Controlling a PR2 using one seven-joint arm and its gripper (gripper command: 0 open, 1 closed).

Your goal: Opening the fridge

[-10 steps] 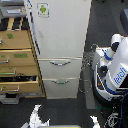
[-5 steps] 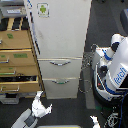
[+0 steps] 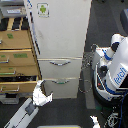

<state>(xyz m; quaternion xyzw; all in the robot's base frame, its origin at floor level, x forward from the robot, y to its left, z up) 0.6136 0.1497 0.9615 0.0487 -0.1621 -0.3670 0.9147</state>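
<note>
The tall white fridge (image 3: 60, 35) stands in the middle of the exterior view, its large upper door shut and carrying a green-logo sticker (image 3: 43, 9). Below the door are two drawers with curved silver handles, the upper handle (image 3: 60, 62) and the lower handle (image 3: 61, 81). My arm reaches in from the bottom left. My gripper (image 3: 42, 93) hangs at the lower drawer's left edge, near the fridge's bottom left corner. Its white fingers (image 3: 38, 88) look spread, open, with nothing between them.
A wooden drawer cabinet (image 3: 17, 60) with green labels stands against the fridge's left side, some drawers pulled out. A white and blue robot body (image 3: 114, 70) with cables stands to the exterior view's right. A small white part (image 3: 94, 120) shows at the bottom edge.
My arm has risen from the bottom edge, carrying the gripper up and towards the lower drawer's left edge. The fridge has stayed shut.
</note>
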